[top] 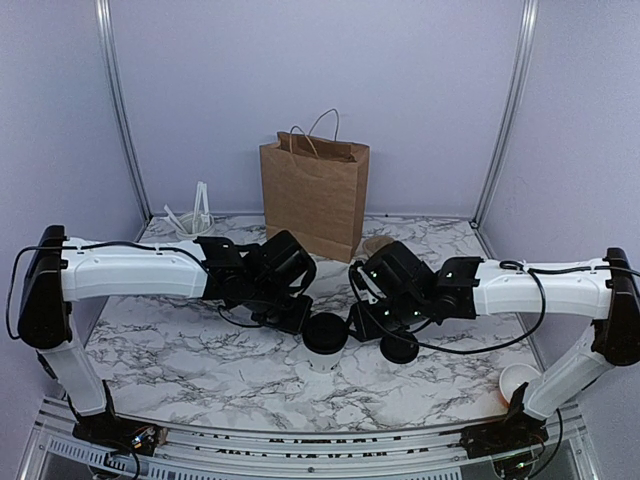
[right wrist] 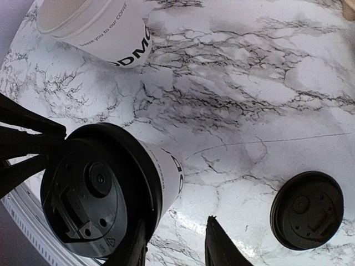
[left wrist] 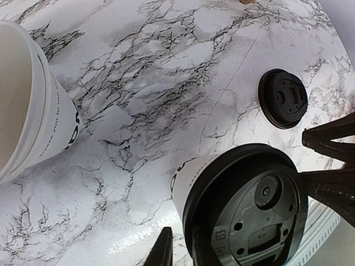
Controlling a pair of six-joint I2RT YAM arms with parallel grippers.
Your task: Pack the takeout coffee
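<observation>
Takeout coffee (top: 325,335) stands upright, lidded, mid tabletop (top: 170,345) near the near edge, hemmed between both grippers. Right gripper (right wrist: 176,248) jaws parted, nothing between them, one finger just beside the cup. Left gripper (top: 296,321): you can't tell its jaws. Loose lid (top: 400,347) just right. Bare marble runs left; an open paper cup stands toward the bag (top: 314,195) at the far edge.

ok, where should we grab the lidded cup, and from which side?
Probably grip the lidded cup on its white paper wall just under the black lid, jaws level, coming from the robot's left. It stands upright, the lid rim overhangs as a stop, and the loose lid crowds the right side.
</observation>
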